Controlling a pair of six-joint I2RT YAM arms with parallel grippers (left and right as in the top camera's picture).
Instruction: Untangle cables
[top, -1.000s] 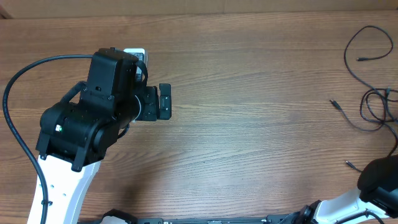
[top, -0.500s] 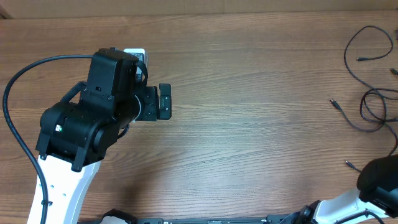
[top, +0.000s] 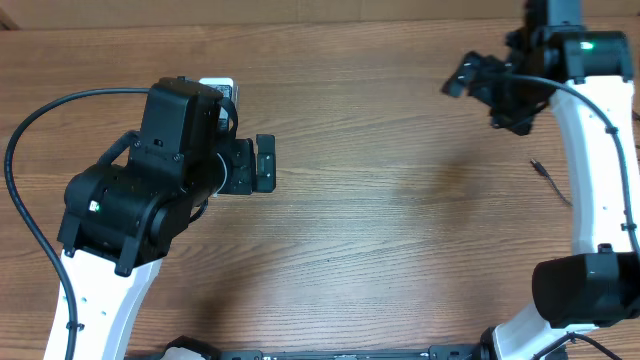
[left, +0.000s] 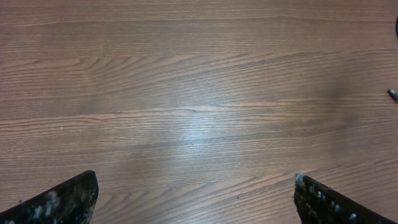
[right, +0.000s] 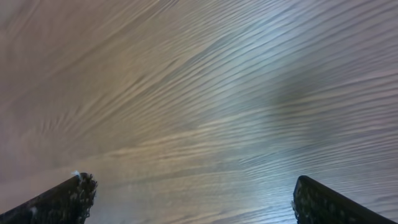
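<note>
Hanging wide open and empty, the left gripper (top: 266, 163) sits at 9 o'clock over the table (top: 380, 230), aimed toward 3 o'clock. The right gripper (top: 462, 78), at 1 o'clock, is likewise spread wide with nothing held. A short stretch of cable (top: 547, 174) lies at 3 o'clock, its plug end toward 10 o'clock, running under the right arm (top: 590, 160).

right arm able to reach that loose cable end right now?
Probably yes: the cable end lies uncovered on the table beside the arm; the open right hand hovers nearby, aimed elsewhere.
</note>
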